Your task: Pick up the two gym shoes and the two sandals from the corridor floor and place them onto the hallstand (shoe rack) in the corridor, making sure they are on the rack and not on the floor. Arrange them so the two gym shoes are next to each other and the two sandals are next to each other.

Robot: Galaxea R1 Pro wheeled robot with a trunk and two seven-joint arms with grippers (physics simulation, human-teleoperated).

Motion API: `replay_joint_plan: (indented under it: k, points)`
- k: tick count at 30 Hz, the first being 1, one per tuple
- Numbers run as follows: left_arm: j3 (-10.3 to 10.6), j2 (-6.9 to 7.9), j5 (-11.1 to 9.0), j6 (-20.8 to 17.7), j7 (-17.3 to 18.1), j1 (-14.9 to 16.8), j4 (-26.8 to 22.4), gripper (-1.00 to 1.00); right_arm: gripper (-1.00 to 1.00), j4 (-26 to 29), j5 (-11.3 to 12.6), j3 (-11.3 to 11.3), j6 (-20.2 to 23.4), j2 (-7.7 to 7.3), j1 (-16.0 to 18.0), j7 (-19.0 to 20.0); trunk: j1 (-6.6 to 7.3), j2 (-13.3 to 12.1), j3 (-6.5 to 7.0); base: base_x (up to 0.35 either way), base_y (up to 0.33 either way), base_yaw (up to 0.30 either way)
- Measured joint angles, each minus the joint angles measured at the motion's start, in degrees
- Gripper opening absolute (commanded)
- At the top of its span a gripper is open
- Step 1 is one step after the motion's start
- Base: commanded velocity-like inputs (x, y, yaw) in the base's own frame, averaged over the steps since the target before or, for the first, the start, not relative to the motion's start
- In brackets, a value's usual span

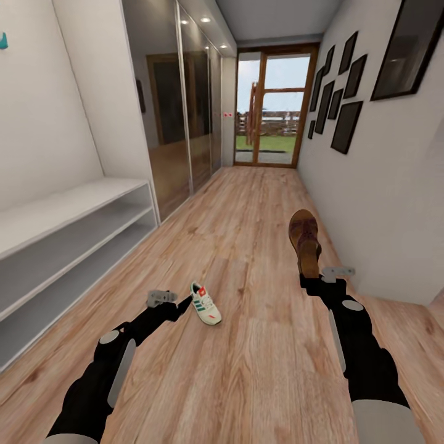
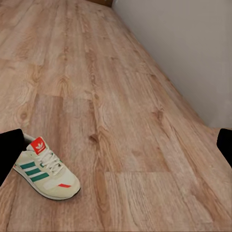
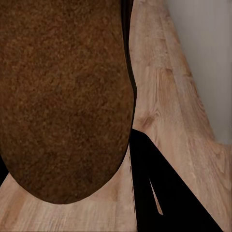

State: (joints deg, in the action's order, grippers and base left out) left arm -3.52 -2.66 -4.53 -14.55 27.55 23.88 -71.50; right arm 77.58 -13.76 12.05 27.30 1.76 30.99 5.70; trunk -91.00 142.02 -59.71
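Right hand: your right hand (image 1: pixel 306 279) is clenched on a sandal (image 1: pixel 306 240), which sticks up and forward from it, clear of the floor.
Sandal up close: in the right wrist view the brown sole of the sandal (image 3: pixel 63 96) sits right against one dark finger (image 3: pixel 159 188).
Left hand: your left hand (image 1: pixel 184 302) hangs low over the corridor floor (image 1: pixel 259 345), released, with its two fingertips showing well apart at either edge of the left wrist view and nothing between them.
Gym shoe: one gym shoe (image 1: pixel 205 303) lies upright on the floor just beside your left hand; you see it again in the left wrist view (image 2: pixel 46 169), close to one fingertip (image 2: pixel 9 152); whether they touch, you cannot tell.
Shelf unit: a pale white unit (image 1: pixel 68 234) with a flat top and two open low shelves stands along the wall on your left.
Corridor: mirrored wardrobe doors (image 1: pixel 185 105) run past the unit, a glazed door (image 1: pixel 274 105) closes the far end, and dark picture frames (image 1: pixel 345 80) hang on the wall to your right.
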Motion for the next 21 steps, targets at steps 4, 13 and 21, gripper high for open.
replay_joint_plan:
  k: [4,13,21]
  points:
    - [0.00,0.00,0.00,0.00,0.00,0.00,0.00,1.00,-1.00,0.00,0.00,-0.02,-0.01,0.00,0.00,0.00,0.00,0.00,0.01,0.282,-0.172,-0.003]
    - [0.00,0.00,0.00,0.00,0.00,0.00,0.00,1.00,-1.00,-0.06,0.00,-0.08,-0.01,0.02,0.00,0.00,0.00,0.00,0.01,0.281,-0.173,0.000]
    - [0.00,0.00,0.00,0.00,0.00,0.00,0.00,1.00,-1.00,-0.06,0.04,-0.45,0.00,0.02,-0.02,0.00,0.00,0.00,0.01,0.281,-0.174,0.000]
